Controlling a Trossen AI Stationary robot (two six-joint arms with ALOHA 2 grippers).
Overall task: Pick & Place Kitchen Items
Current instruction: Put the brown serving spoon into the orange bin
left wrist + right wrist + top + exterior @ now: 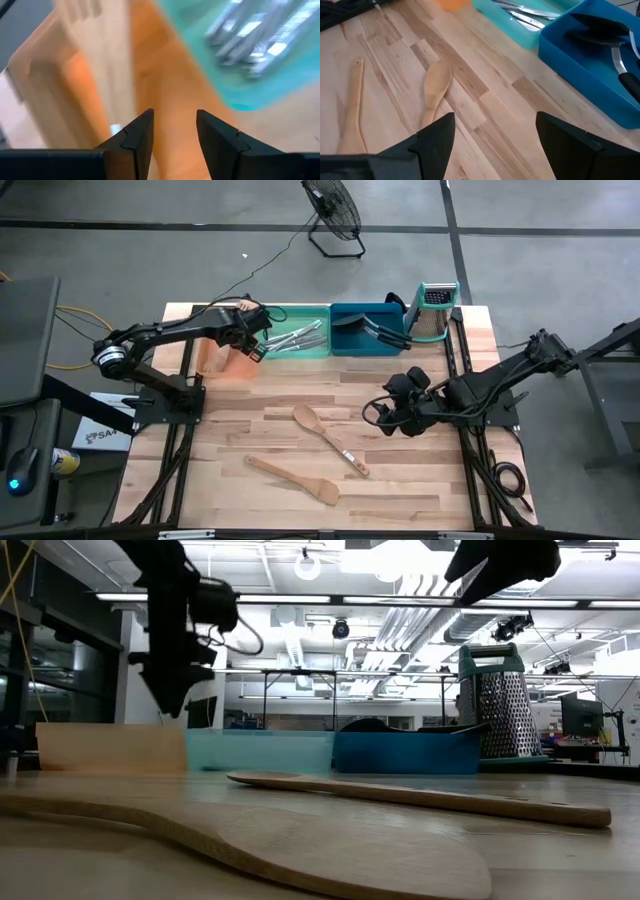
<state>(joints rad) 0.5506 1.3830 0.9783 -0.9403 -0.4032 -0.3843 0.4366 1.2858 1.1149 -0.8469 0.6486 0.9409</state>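
Wooden spoon (330, 438) and wooden spatula (292, 479) lie on the counter (250, 415), at about 6 o'clock from the three trays. My left fingers (172, 137) hang over the orange tray (215, 360), partly open and holding nothing. My right fingers (492, 142) stand wide and empty near the spoon. I judge one drop is finished; next I must lower onto the spoon handle and close.

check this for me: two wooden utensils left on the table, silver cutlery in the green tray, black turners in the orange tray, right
One thing is wrong: the black turners lie in the blue tray, not the orange one, as the high view shows. The two wooden utensils on the table and the silver cutlery in the green tray are right.
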